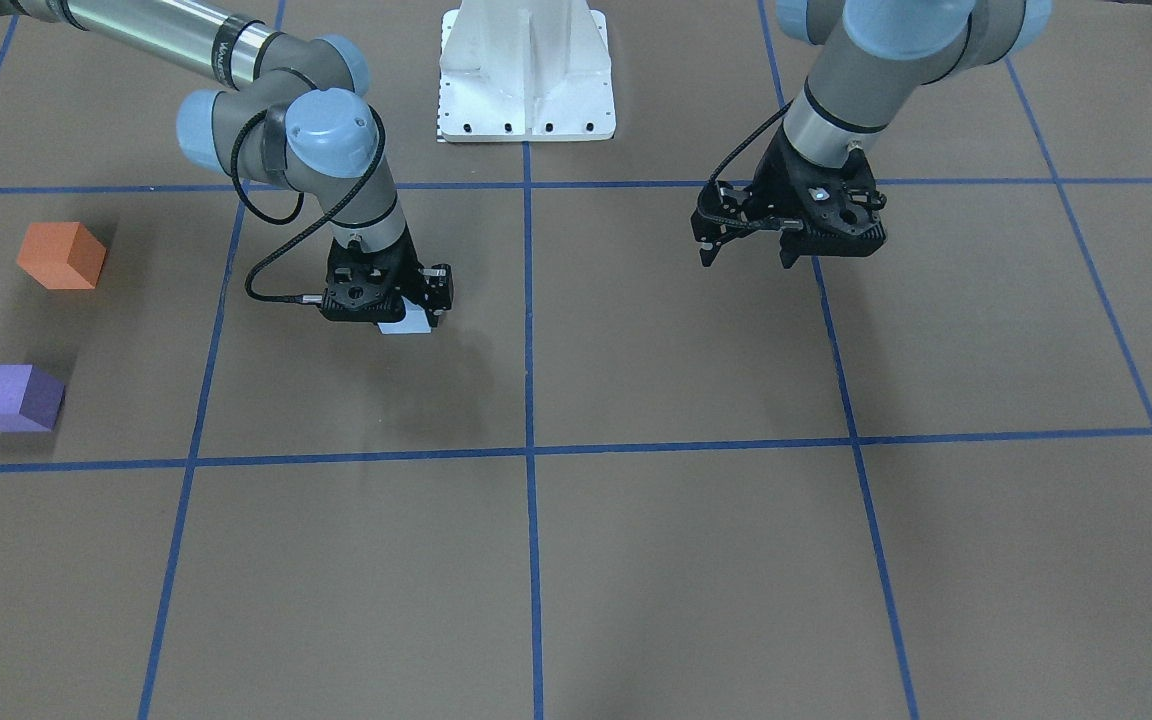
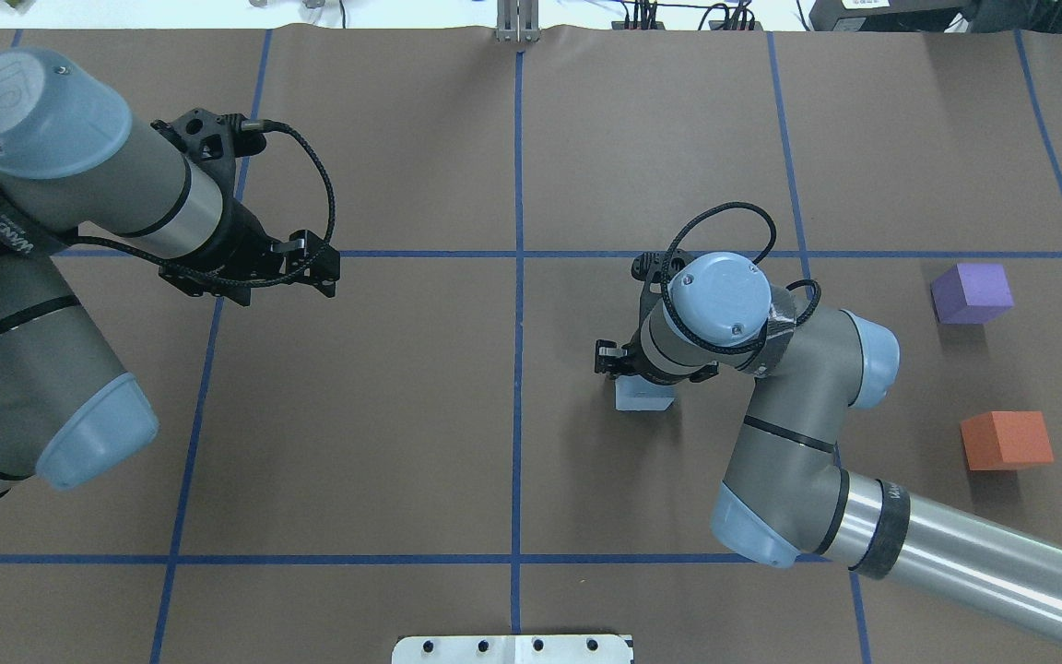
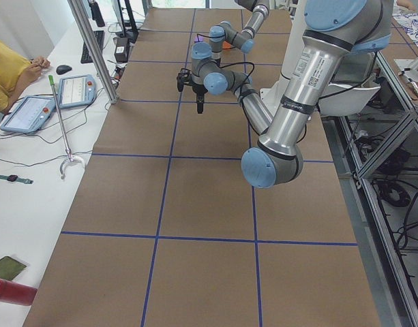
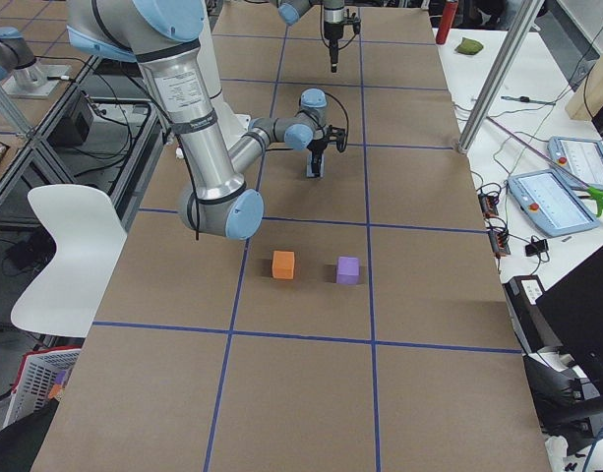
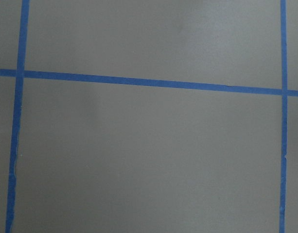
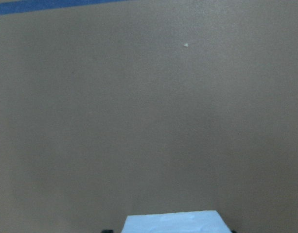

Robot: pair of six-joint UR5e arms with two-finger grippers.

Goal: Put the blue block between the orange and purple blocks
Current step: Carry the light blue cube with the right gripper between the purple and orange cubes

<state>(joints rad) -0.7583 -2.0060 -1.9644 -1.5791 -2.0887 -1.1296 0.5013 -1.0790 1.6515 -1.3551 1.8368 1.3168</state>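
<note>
The pale blue block point(image 1: 404, 325) sits under my right gripper point(image 1: 408, 312), near the table's middle. The gripper is low over it, with its jaws on either side, and is closing on it. The block also shows in the overhead view point(image 2: 643, 395) and at the bottom edge of the right wrist view point(image 6: 173, 222). The orange block point(image 1: 61, 255) and the purple block point(image 1: 14, 397) stand apart on the robot's right side, with a gap between them. My left gripper point(image 1: 746, 255) is open and empty, raised above the table.
The white robot base point(image 1: 526, 75) stands at the table's robot-side edge. Blue tape lines point(image 1: 528, 450) divide the brown table into squares. A side bench with tablets point(image 3: 31, 112) and a seated operator lies beyond the far edge.
</note>
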